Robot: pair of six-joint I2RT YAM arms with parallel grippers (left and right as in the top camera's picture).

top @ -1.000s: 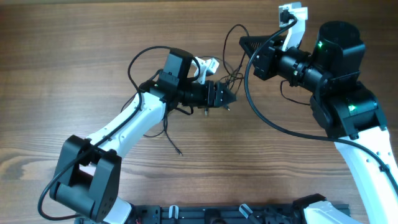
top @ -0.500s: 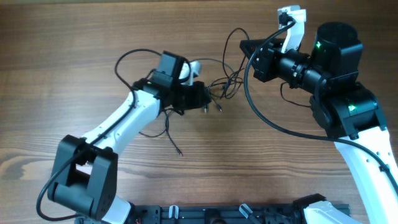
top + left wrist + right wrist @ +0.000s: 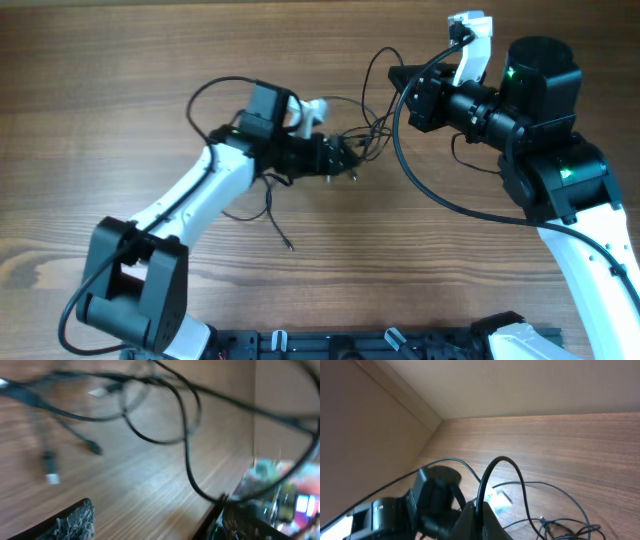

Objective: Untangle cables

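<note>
Several cables (image 3: 371, 131) in a tangle between left gripper (image 3: 350, 160) and right gripper (image 3: 399, 76).

- The left arm (image 3: 190, 205) is cased in white, with black joints.
- The right arm (image 3: 590, 270) is cased alike; green lights (image 3: 515, 72) are lit on it.
- A thick black cable (image 3: 425, 195) is attached.

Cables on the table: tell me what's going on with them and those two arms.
Two robot arms are working on a bunch of thin black cables over the wooden table. The right gripper looks shut on a strand that loops up from its tip, at the far side of the bunch. The left gripper sits at the near-left edge of the tangle with its jaws apart, gripping nothing that I can make out. The cables are not yet separated.
</note>
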